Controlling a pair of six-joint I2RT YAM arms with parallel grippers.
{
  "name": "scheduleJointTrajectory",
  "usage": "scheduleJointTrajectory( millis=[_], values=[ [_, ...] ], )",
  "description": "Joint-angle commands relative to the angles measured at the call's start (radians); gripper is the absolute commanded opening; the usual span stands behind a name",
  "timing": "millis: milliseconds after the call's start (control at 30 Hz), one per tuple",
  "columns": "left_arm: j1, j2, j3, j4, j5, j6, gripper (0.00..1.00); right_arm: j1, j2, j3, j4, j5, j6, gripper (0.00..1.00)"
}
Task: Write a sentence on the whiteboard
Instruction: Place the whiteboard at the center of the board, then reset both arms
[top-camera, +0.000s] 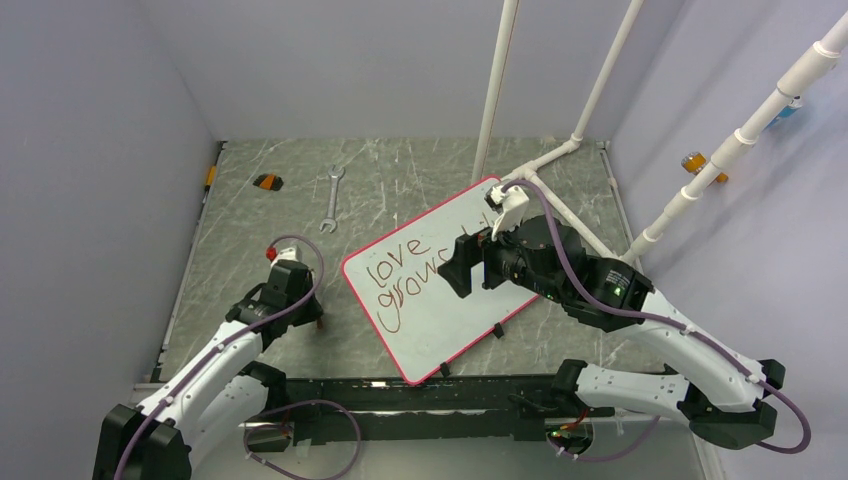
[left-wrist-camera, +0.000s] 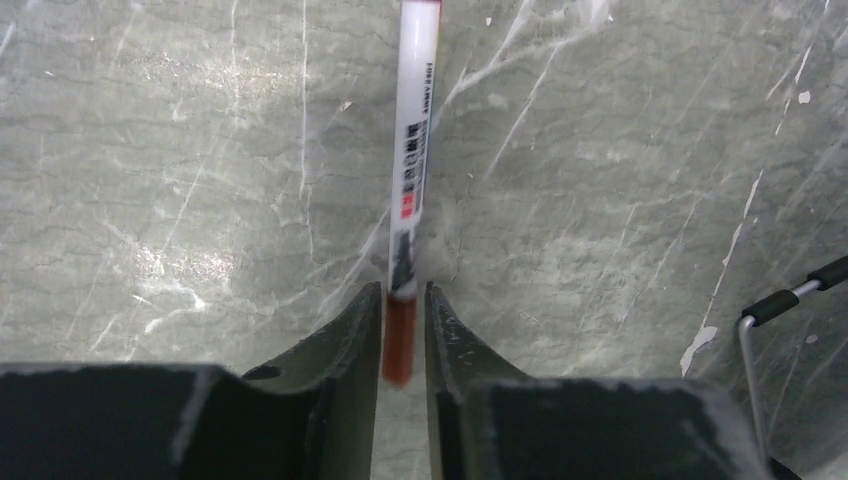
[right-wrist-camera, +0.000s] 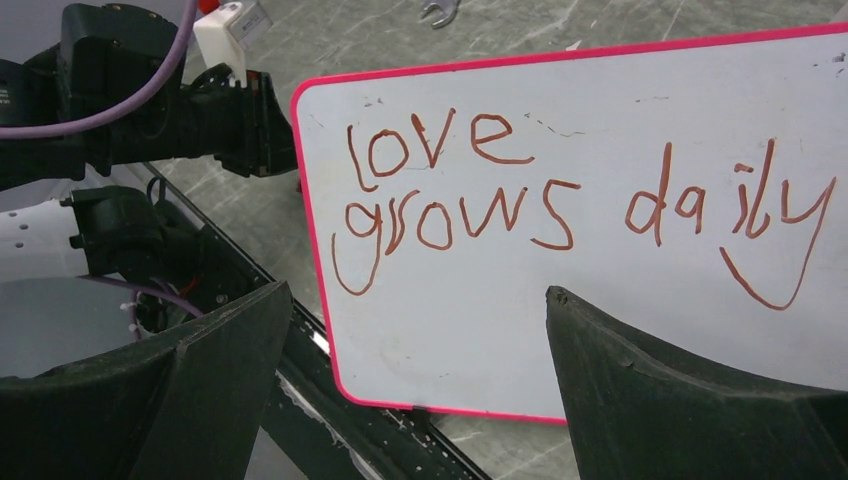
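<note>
Right pincer, jaws apart, is held over the whiteboard near the sentence; left pincer, left of the whiteboard, is opening around a marker.

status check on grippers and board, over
Left gripper opening around marker, off the whiteboard. Right gripper open above it. Sentence reads love grows daily. Wrench lies apart.

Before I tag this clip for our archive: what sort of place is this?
Probably a lab robot test cell: pale-lilac walls box in a grey marbled tabletop, with a white plastic pipe frame behind and a white-and-black left arm and right arm mounted at its near edge.
</note>
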Motion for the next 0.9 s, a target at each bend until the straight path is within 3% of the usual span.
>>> scheduleJointTrajectory(
  millis=[0,467,733,867],
  values=[
    [0.003,-0.011,-0.001,0.031,-0.023,-0.017,0.28,0.003,-0.006,-0.005,0.017,0.029,-0.004,1.0],
    [0.003,-0.163,0.166,-0.159,-0.125,-0.001,0.66,0.003,-0.01,-0.011,0.018,0.039,-0.013,1.0],
    [0.003,-0.218,0.403,-0.26,-0.121,0.175,0.83,0.003,-0.04,-0.032,0.035,0.053,-0.014,1.0],
    [0.003,-0.221,0.477,-0.237,-0.095,0.287,0.98,0.003,-0.057,-0.05,0.05,0.055,-0.013,1.0]
  ],
)
